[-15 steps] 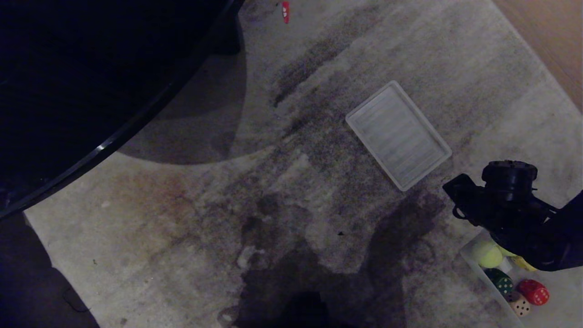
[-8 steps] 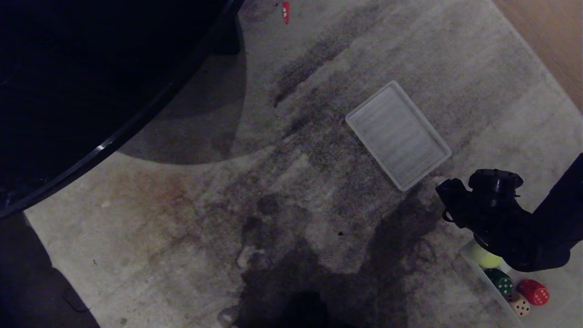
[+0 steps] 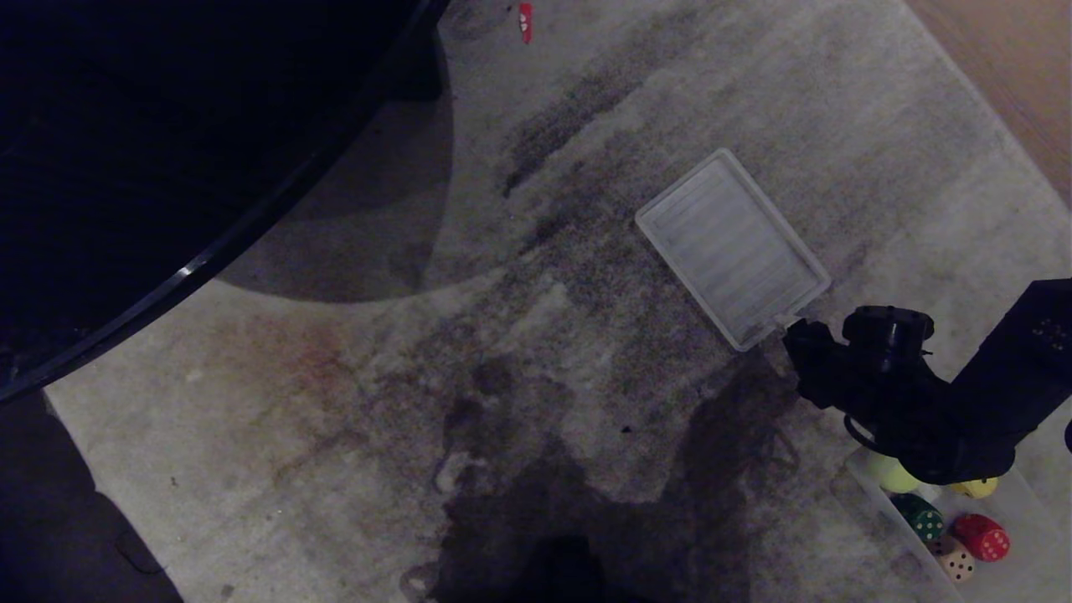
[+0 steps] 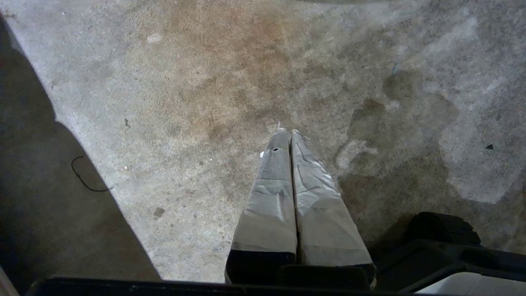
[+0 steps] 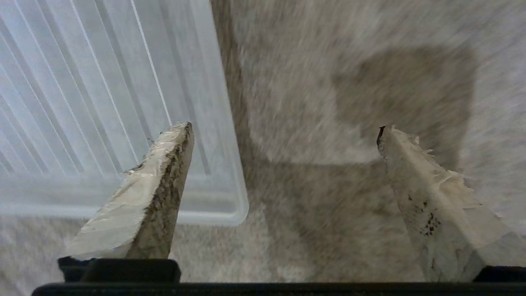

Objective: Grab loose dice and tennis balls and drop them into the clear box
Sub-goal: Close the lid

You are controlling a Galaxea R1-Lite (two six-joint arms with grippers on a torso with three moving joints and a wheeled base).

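On my left, my left gripper (image 4: 289,133) hangs parked above bare carpet (image 3: 352,402), its two fingers pressed flat together with nothing between them; I judge it has no share in this job, so it sits out of the way. It does not show in the head view at all; only its own wrist view gives me its state.

Toward the middle lies the flat ribbed lid (image 3: 733,249), set down on the carpet apart from the box, I take it so that the box mouth stays free for dropping.

Further right, my right gripper (image 5: 283,131) hovers with its fingers spread wide and empty, one fingertip over the lid's corner, the other over carpet. In the head view this claw is only a dark mass and its fingers are hidden but for a pale tip, so the wrist view alone shows the spread. That wrist view, though, shows none of the task's things.

Those appear only in the head view, at the far right: the clear box (image 3: 879,502), holding a tennis ball (image 3: 893,477) partly under my arm, the green die (image 3: 921,517), the yellow die (image 3: 976,487), the red die (image 3: 981,536) and the tan die (image 3: 955,559). A second ball I cannot see; my arm may cover it
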